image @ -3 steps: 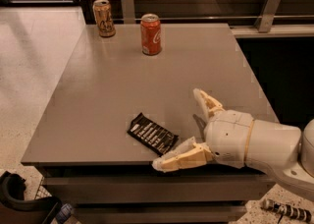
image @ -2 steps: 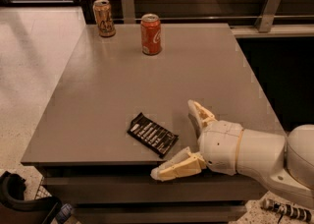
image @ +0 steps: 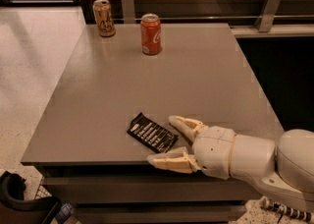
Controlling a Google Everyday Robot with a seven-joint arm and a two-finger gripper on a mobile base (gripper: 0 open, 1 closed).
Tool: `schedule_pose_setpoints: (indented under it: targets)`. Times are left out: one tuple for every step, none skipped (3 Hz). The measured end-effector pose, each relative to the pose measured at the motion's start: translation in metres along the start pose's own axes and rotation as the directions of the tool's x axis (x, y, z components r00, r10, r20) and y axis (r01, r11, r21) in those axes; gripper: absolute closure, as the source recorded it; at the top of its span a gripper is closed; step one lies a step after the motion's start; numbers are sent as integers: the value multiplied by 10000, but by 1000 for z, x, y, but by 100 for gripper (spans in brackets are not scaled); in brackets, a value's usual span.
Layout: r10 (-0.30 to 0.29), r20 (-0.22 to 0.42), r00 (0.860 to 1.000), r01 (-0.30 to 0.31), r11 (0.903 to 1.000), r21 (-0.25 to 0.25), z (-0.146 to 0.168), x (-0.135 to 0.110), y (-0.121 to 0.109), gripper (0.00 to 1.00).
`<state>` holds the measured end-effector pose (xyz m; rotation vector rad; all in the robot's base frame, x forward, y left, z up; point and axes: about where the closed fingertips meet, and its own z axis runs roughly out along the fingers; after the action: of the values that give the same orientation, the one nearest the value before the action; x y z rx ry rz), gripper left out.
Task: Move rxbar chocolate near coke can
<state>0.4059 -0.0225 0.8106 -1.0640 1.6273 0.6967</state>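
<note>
With its jaws wide at the table's (image: 98,95) near edge, the gripper (image: 161,139) should centre on the chocolate bar (image: 147,130) lying flat there before closing (the coke can (image: 150,34) stands well apart, at the far side).

Grey desk (image: 206,75): rxbar chocolate (image: 151,132) flat by the near edge, coke can (image: 150,34) and tan-gold can (image: 104,17) upright at the far side. Hand (image: 161,138) near right, fingers spread, just beside the bar.
</note>
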Motion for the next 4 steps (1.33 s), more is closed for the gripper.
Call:
schedule_pose_setpoints:
  targets:
    - [-47,-15,10000,47,10000,-22,1,-2,1,56]
    - [-94,-32,10000,94,9999,-44,2,-3,3,79]
    - [-156,-53,9999,156,9999,-71,3,-5,4,100]
    - [-156,-53,9999,156,9999,-71,3,-5,4,100]
